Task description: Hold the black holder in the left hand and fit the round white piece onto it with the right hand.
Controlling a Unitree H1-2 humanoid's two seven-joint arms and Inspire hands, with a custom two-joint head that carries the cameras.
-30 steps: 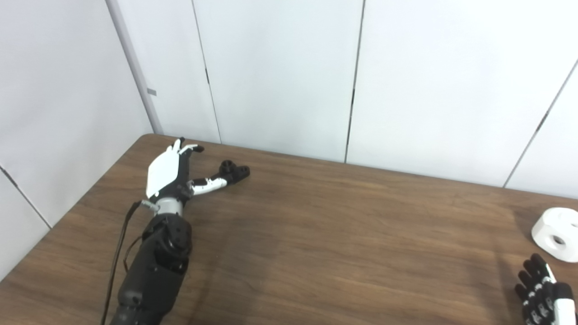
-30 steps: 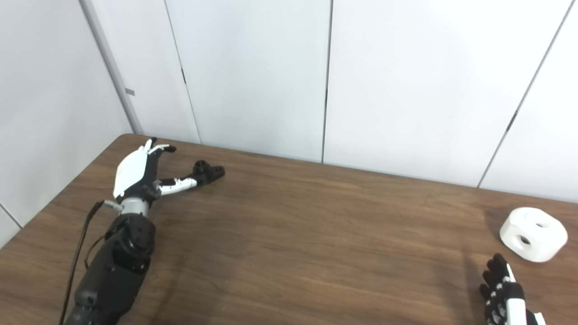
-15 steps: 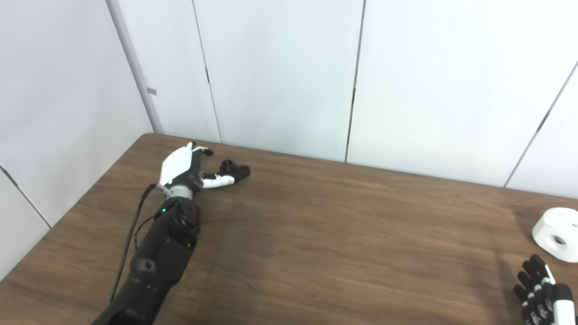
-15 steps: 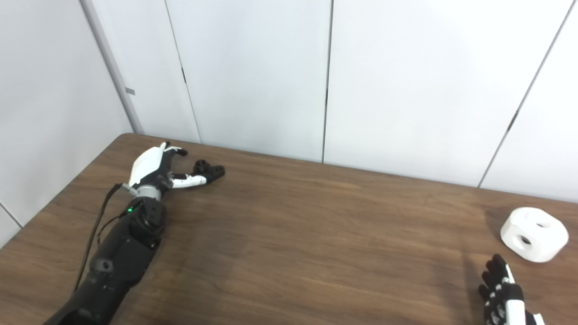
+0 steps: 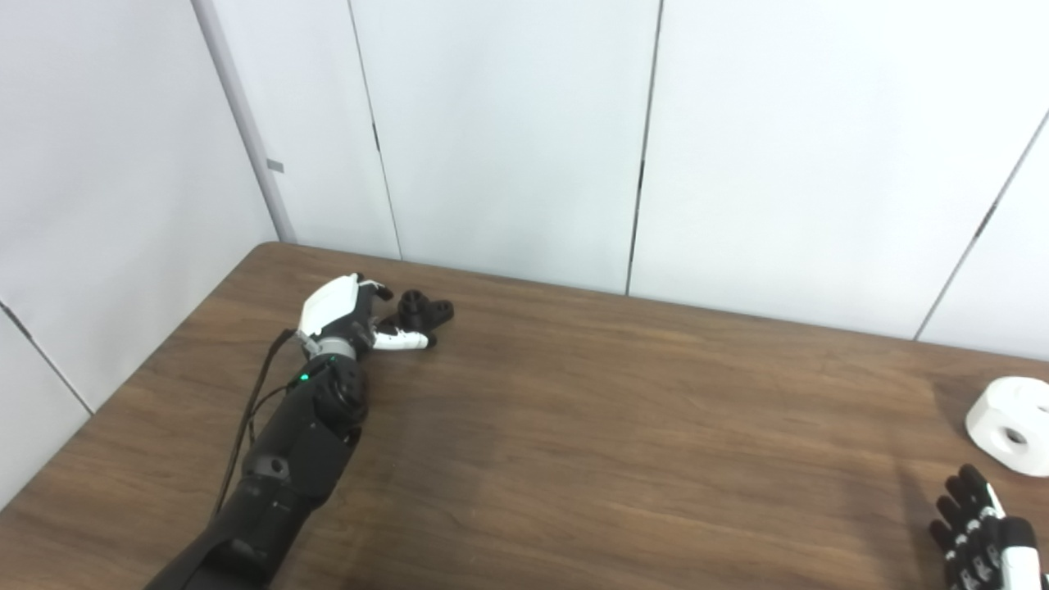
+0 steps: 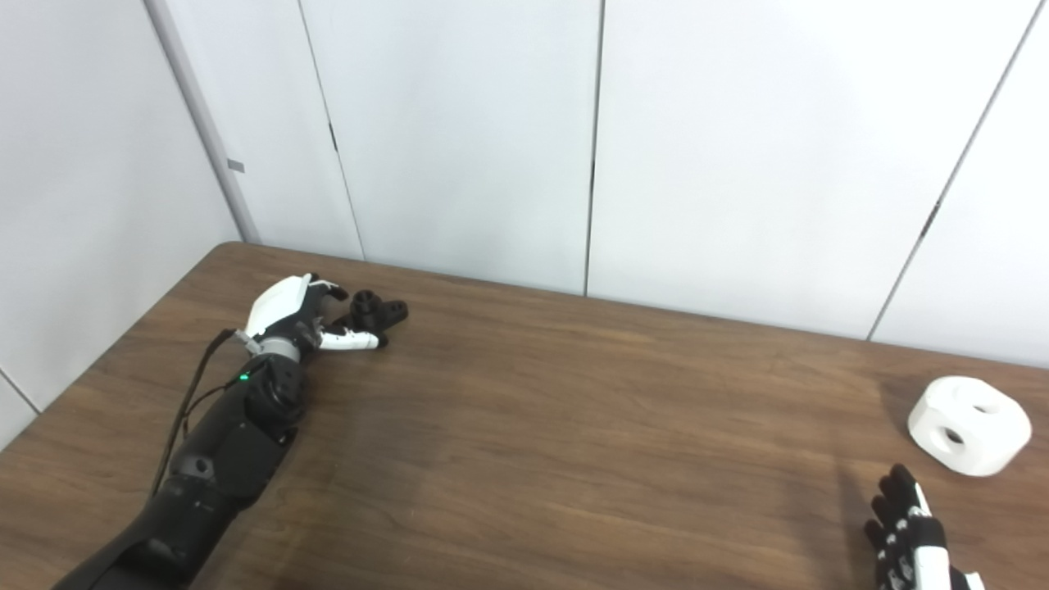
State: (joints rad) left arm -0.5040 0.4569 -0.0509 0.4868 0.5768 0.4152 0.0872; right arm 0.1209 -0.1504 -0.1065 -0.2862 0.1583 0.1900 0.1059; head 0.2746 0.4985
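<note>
So the left robot hand [image 5: 344, 315] is way out at the far left corner of the brown wooden surface [image 5: 574, 426], right up against the black holder [image 5: 424, 311]. Its white thumb lies along the near side of the holder and the fingers [image 5: 379, 287] reach toward it from the left, so the robot hand is spread around it rather than clamped; the holder looks like it's sitting flat on the surface, not lifted. Can't really tell if the thumb tip is touching it or just beside it, the black-on-black blurs together there. There's a little green light on the wrist and a dark cable looping off the forearm. Over on the far right, well apart from all that, sits the round white piece [image 6: 969, 424] with holes in its side and top. Here's where the two views differ: the right eye view shows the whole white piece, with a second hole on its top face, while in the left eye view it's cut off by the right edge and you only get one hole clearly. Same with the right robot hand [image 6: 910, 537], which sits low at the bottom right just near of the white piece, not touching it, fingers extended and slightly apart, holding nothing. The left eye view crops it tighter. White wall panels [image 5: 508, 139] behind everything.
</note>
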